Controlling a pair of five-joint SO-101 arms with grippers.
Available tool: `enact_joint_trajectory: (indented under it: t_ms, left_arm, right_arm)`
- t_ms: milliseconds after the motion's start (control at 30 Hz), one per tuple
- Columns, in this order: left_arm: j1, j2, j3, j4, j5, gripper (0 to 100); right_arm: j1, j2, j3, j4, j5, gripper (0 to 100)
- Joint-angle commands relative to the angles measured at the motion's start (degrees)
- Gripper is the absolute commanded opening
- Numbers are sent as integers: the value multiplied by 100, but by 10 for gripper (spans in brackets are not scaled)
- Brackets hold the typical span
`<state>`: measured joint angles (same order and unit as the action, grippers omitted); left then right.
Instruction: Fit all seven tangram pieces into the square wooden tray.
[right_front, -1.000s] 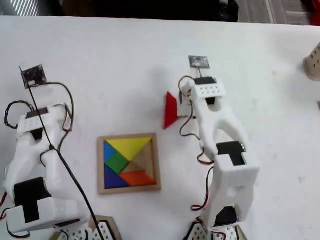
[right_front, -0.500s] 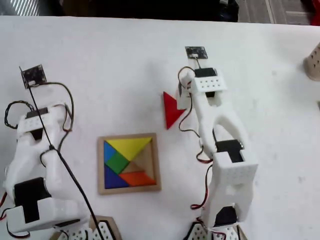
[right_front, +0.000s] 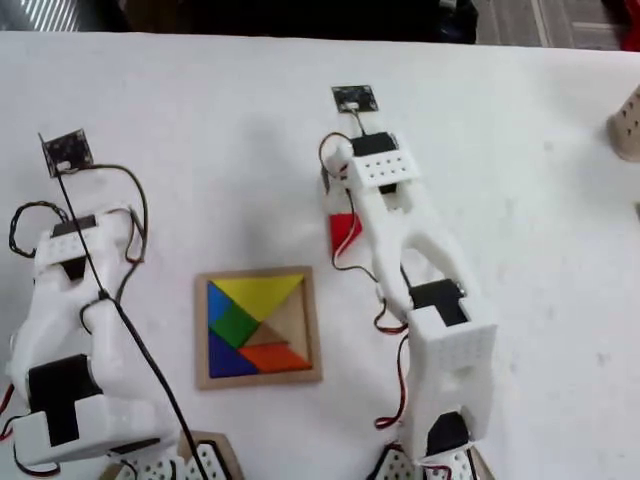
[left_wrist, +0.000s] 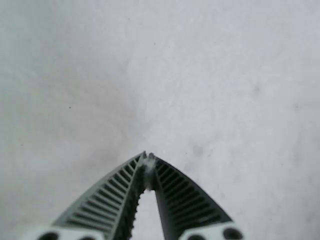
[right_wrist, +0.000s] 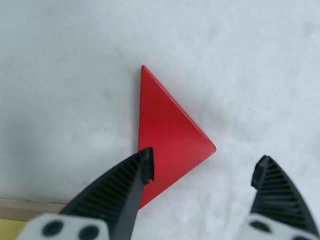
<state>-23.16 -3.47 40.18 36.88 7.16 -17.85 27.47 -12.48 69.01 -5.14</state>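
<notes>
The square wooden tray (right_front: 258, 377) lies between the two arms and holds yellow (right_front: 258, 293), green (right_front: 235, 325), blue (right_front: 225, 355) and orange (right_front: 275, 357) pieces, with bare wood at its right side. A red triangle (right_front: 343, 232) lies flat on the table just past the tray's far right corner, partly under the right arm (right_front: 385, 190). My right gripper (right_wrist: 204, 160) hangs open over the red triangle (right_wrist: 167, 135), one finger (right_wrist: 135, 172) above its edge, the other beside it. The left gripper (left_wrist: 147, 167) is shut on nothing above bare table.
The left arm (right_front: 70, 300) stands to the left of the tray with a black cable looping over it. A beige perforated object (right_front: 628, 125) sits at the right edge. The tray's corner (right_wrist: 20, 210) lies close to the right gripper.
The right arm has swung left and now covers part of the red triangle, which has turned and shifted slightly toward the tray. The left arm has stayed still.
</notes>
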Motion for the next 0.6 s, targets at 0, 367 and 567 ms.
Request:
enact_joint_trajectory:
  t_ms: [0, 367, 567]
  left_arm:
    - [-31, -31, -141, -123, -44, 23]
    - [-22, -31, -141, -123, -44, 23]
    - [-22, -31, -141, -123, -44, 23]
  right_arm:
    - [-48, 127, -281, 13, -62, 316]
    - [-189, 963, -993, 215, 202, 317]
    - [-303, 1253, -1415, 435, 237, 317]
